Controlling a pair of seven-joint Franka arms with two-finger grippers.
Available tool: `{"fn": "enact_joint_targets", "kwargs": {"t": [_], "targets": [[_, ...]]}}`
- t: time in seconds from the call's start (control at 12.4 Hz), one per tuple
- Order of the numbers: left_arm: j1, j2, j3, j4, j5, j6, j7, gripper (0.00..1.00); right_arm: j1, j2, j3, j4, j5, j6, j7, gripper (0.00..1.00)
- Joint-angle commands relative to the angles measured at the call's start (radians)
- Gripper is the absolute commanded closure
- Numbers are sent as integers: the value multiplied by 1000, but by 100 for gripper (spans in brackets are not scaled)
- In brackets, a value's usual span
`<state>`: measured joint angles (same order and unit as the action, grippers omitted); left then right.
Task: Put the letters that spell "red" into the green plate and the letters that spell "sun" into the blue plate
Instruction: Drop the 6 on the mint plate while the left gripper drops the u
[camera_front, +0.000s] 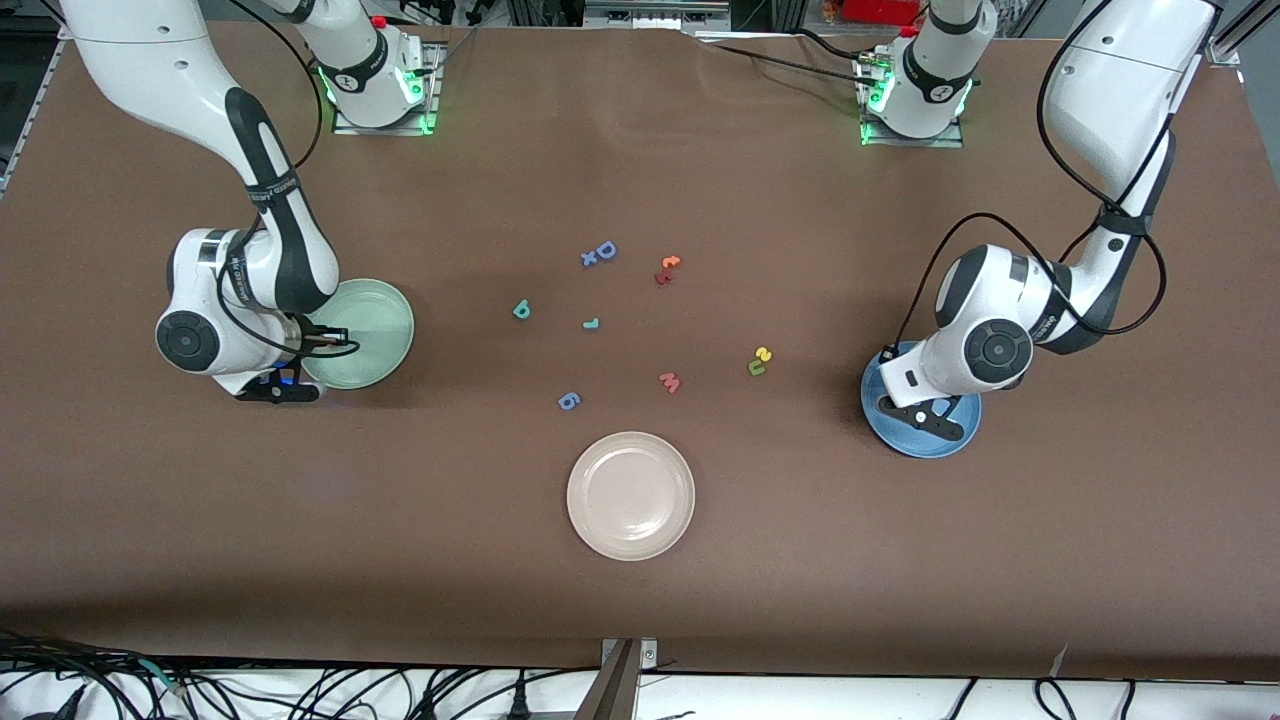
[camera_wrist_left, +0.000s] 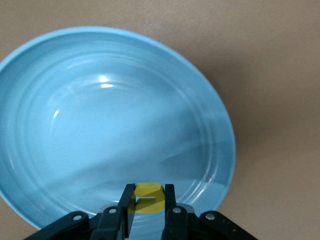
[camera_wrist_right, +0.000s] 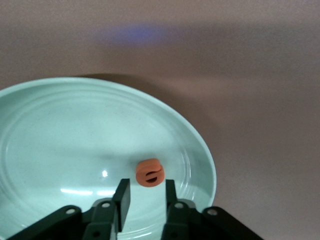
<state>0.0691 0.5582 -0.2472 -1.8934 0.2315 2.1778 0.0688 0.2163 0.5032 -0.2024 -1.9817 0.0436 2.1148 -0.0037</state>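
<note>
My left gripper (camera_wrist_left: 148, 191) is shut on a yellow "u" (camera_wrist_left: 149, 198) and hangs low over the blue plate (camera_wrist_left: 75, 125), near its rim. In the front view that gripper (camera_front: 925, 410) sits over the blue plate (camera_front: 955, 435) at the left arm's end. The right gripper (camera_wrist_right: 144, 189) is open over the green plate (camera_wrist_right: 60, 135), and an orange "e" (camera_wrist_right: 150, 173) lies free in the plate just past its fingertips. Between the plates lie the teal "d" (camera_front: 521, 310), the teal "r" (camera_front: 591, 323), the yellow "s" (camera_front: 764, 354) and the olive "n" (camera_front: 757, 368).
A beige plate (camera_front: 630, 495) sits nearest the front camera at mid-table. Other loose letters lie around: a blue "D" (camera_front: 605, 250), a small orange and red pair (camera_front: 667, 268), a pink "w" (camera_front: 669, 381) and a blue "6" (camera_front: 568, 401).
</note>
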Motion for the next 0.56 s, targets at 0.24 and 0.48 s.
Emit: {"fn": "enact_joint_targets", "kwargs": {"t": [0.24,0.48], "targets": [[43,2,-18,-16,20,34,13,0,24,-98,18,75,10,-175,45,1],[44,-26,-35,-10,12,22,8,0,25,-110,96,159,21,-297,150,1]]}}
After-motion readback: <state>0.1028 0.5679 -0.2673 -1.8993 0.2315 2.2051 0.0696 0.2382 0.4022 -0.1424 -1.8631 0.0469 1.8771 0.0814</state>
